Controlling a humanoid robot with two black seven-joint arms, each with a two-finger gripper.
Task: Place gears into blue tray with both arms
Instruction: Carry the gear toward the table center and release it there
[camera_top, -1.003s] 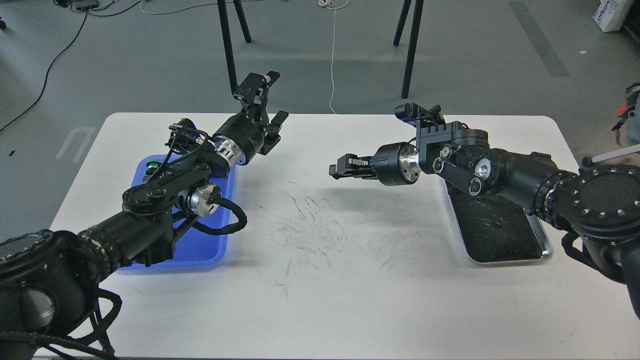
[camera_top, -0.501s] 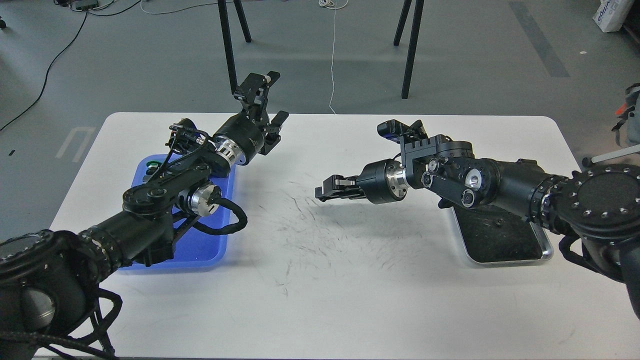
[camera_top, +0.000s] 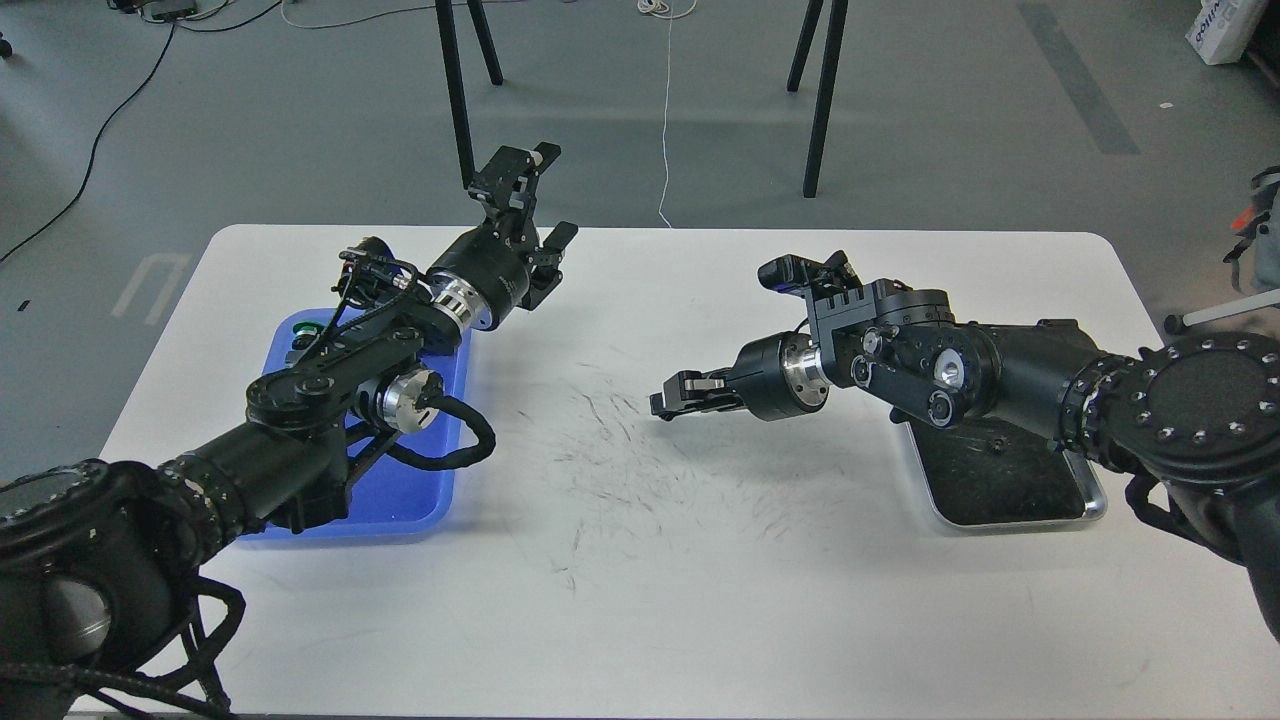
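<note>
The blue tray (camera_top: 405, 500) lies at the table's left, largely covered by my left arm. My left gripper (camera_top: 540, 205) is raised past the tray's far right corner, with its fingers spread open and nothing between them. My right gripper (camera_top: 662, 402) points left, low over the scuffed middle of the table. Its fingers are close together and look shut, and no gear shows between them. One tiny dark gear (camera_top: 997, 441) lies on the black lining of the silver tray (camera_top: 1090, 505) under my right arm.
A small green thing (camera_top: 306, 331) sits at the blue tray's far left corner, half hidden by my arm. Black stand legs (camera_top: 455, 110) rise from the floor behind the table. The white table (camera_top: 700, 600) spreads wide in front.
My right gripper has swung left and down from above the table toward its scuffed middle, then drawn slightly back to the right. The left arm has not moved.
</note>
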